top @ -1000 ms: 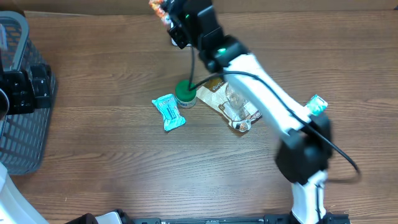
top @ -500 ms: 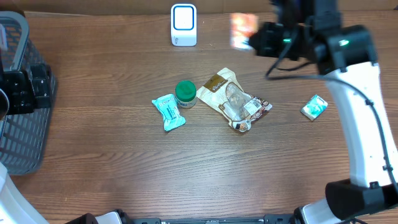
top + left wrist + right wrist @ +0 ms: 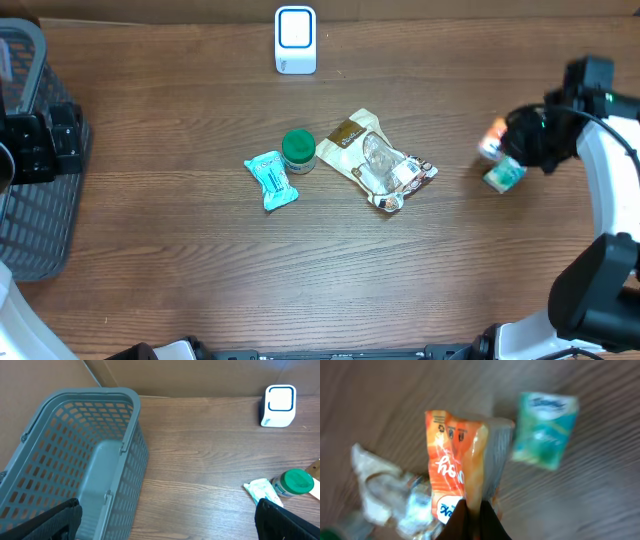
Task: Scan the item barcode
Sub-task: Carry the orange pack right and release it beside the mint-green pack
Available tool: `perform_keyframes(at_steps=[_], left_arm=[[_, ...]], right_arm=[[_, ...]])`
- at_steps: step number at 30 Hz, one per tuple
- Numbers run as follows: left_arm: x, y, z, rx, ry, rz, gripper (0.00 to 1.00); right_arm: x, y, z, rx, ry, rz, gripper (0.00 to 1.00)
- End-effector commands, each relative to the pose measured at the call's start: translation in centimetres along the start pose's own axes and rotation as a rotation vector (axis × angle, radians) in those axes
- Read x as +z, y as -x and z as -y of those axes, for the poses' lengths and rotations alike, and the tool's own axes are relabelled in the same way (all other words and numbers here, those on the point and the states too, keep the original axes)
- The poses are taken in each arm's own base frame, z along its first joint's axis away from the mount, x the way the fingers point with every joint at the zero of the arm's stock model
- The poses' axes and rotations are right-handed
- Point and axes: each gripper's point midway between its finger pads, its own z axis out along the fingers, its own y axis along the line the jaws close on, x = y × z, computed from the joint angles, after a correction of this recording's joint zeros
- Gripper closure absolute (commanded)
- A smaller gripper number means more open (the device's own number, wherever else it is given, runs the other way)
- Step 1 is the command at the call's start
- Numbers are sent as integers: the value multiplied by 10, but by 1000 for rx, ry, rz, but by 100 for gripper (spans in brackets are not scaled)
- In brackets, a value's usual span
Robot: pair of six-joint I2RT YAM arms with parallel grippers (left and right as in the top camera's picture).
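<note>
1. Grey slatted basket (image 3: 40, 230) at the left edge of the desk (image 3: 200, 290), open side up, with a long handle lying along the inside wall.
2. Left gripper (image 3: 167, 515) above the basket's near end, spread as wide as it goes and holding nothing. Only 2 dark fingertips (image 3: 55, 520) visible, at the bottom corners of the left wrist view.
3. White scanner (image 3: 295, 40) with a blue-rimmed window, standing at the far edge of the desk, a little left of the middle.
4. Teal packet (image 3: 271, 180) lying flat near the middle of the desk. Small jar (image 3: 298, 150) with a green lid at its far right corner, touching or just beside; impossible to tell which.
5. Clear crinkled snack bag (image 3: 378, 160) with a brown end, flat on the desk just right of the jar, slanting toward the near right.
6. Orange packet (image 3: 492, 138), the item just held at the scanner, raised off the desk toward the right edge and well apart from the scanner. Pinched at its lower end, with white lettering turned to the right wrist camera. Too blurred to make out a barcode.
7. Teal-and-white tissue pack (image 3: 505, 175) flat on the desk just beside the orange packet, on its near side. Contact between the 2 not clear.
8. Right gripper (image 3: 525, 135) near the right edge of the desk, clamped tight on the orange packet, with both fingertips (image 3: 465, 522) meeting at the packet's bottom edge in the right wrist view.
</note>
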Motion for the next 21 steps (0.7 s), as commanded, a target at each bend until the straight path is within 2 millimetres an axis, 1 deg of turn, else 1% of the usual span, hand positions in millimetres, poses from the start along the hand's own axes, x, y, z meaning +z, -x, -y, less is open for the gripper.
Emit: perform_keyframes(at_steps=[1,3,6,7,8,9,12,13,16,21], left_arm=[[-1,1,0,13,-1,7,0],[-1,1,0,13,-1,8,0],[-1,1,0,13,-1,8,0],[-1,1,0,13,-1,8,1],[-1,1,0,13,-2,7,0],[-1,1,0,13,-1,8,1],[-1,1,0,13,-1,8,0],[-1,1,0,13,-1,8,0],[-1,1,0,13,-1,8,1],[-1,1,0,13,-1,8,0]], right_arm=[[15,-4,22,66,-3,-10,96],[25,-6,28,76,10,-10,96],[34,-10,33,78,9,-12,96],[35,-11,33,78,8,-15,94],[35,-11,34,75,6,-16,86],[35,-12,34,76,7,-18,74],[35,-13,32,76,16,-23,67],[34,-14,30,77,23,-31,66],[24,-16,14,23,93,-61,64],[-8,-10,-9,-73,144,-65,61]])
